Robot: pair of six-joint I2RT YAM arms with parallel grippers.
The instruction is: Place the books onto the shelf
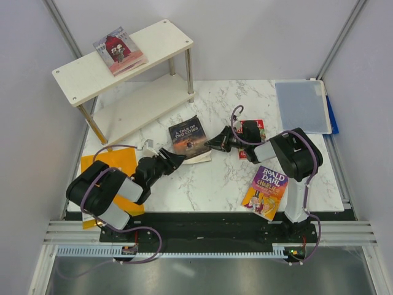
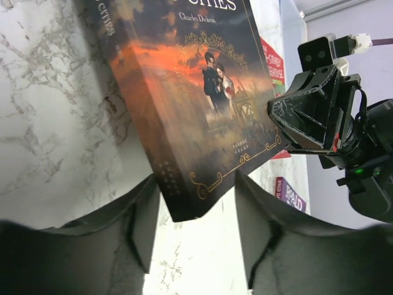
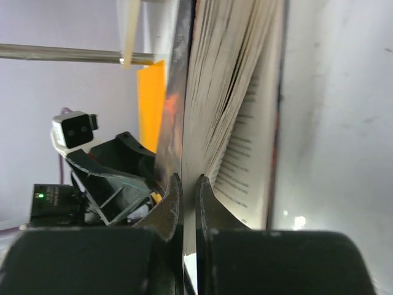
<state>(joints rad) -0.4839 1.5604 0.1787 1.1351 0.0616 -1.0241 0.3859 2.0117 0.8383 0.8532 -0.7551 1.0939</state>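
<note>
The dark "A Tale of Two Cities" book (image 1: 186, 136) lies mid-table with its cover lifted and pages fanned (image 3: 227, 92). My right gripper (image 1: 213, 144) is shut on the cover and a few leaves at the book's right edge (image 3: 188, 184). My left gripper (image 1: 175, 161) stands open at the near-left corner, and that corner (image 2: 184, 206) pokes between its fingers (image 2: 196, 221). A red book (image 1: 260, 128) lies under the right arm. The Roald Dahl book (image 1: 266, 190) lies near the front right. One illustrated book (image 1: 120, 50) lies on the shelf's top board (image 1: 156, 40).
A blue-grey folder (image 1: 301, 106) lies at the back right. An orange sheet (image 1: 110, 161) lies under the left arm at the table's left edge. The shelf's lower board (image 1: 138, 107) is bare. Grey walls close in both sides.
</note>
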